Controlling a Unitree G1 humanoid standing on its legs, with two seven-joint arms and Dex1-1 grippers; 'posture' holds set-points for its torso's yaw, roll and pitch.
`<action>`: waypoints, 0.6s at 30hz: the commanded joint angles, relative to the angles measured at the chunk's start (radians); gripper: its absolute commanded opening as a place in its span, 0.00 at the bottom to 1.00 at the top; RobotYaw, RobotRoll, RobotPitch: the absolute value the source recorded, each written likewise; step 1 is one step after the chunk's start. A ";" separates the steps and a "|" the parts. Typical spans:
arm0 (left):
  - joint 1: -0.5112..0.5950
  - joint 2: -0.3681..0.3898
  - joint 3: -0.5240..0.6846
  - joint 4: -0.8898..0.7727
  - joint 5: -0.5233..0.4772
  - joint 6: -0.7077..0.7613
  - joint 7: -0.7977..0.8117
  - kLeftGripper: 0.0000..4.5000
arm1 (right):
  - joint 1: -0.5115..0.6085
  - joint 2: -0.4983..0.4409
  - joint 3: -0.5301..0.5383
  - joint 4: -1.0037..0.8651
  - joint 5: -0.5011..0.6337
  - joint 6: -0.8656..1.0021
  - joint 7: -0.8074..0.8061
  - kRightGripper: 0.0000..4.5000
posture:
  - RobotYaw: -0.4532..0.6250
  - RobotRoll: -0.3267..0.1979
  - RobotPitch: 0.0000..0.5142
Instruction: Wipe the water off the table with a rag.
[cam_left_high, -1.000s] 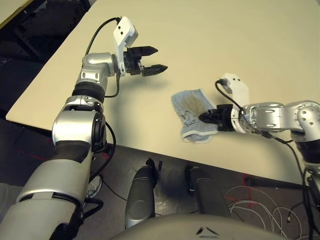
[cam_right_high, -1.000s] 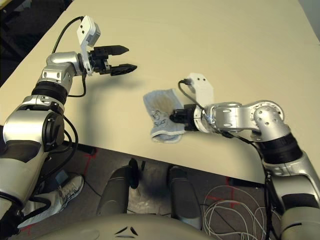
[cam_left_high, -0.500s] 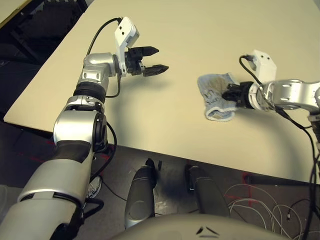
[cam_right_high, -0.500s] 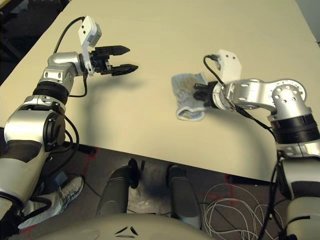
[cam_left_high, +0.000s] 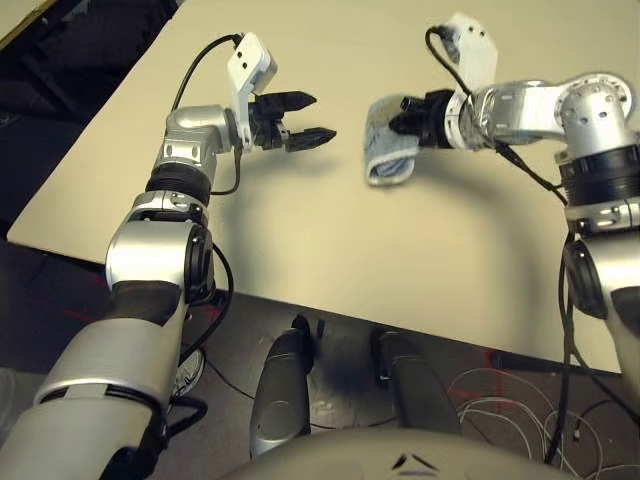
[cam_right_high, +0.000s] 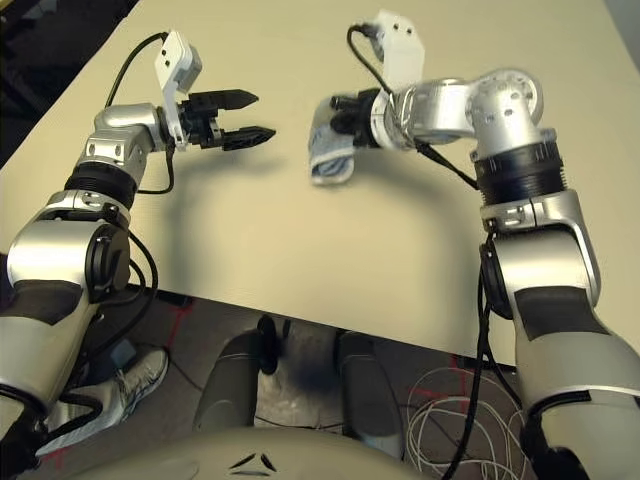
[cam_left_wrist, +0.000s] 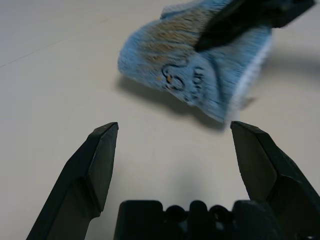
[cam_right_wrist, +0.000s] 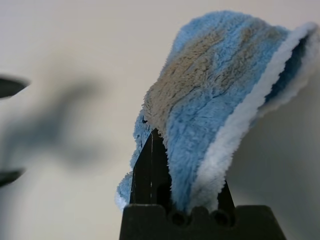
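Pale table (cam_left_high: 400, 260): one rag (cam_left_high: 390, 140), two grippers.

Your tabletop (cam_left_high: 330, 240) is a broad, smooth, pale cream slab, and it fills most of what you see from the head cameras. Its near edge runs diagonally across the lower part of the scene, with the darker floor (cam_left_high: 250, 330) below it and white cables (cam_left_high: 520, 400) coiled there on your right. The rag (cam_left_high: 388, 140), light blue with white edging and brownish staining, hangs from your right gripper above the far middle of the tabletop, clear of the surface and casting a soft shadow.
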 joint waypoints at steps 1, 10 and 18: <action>-0.001 0.001 0.003 0.009 -0.005 0.001 0.000 1.00 | -0.018 0.012 -0.012 0.116 -0.171 -0.044 0.112 0.03 | 0.38 0.62 0.47; 0.006 0.003 0.004 0.006 -0.007 0.002 0.001 1.00 | 0.094 -0.076 -0.131 0.135 -0.390 0.074 0.203 0.03 | 0.38 0.62 0.47; -0.001 -0.002 0.004 0.016 -0.004 0.001 0.009 1.00 | 0.173 -0.218 -0.212 0.041 -0.480 0.239 0.279 0.03 | 0.35 0.62 0.46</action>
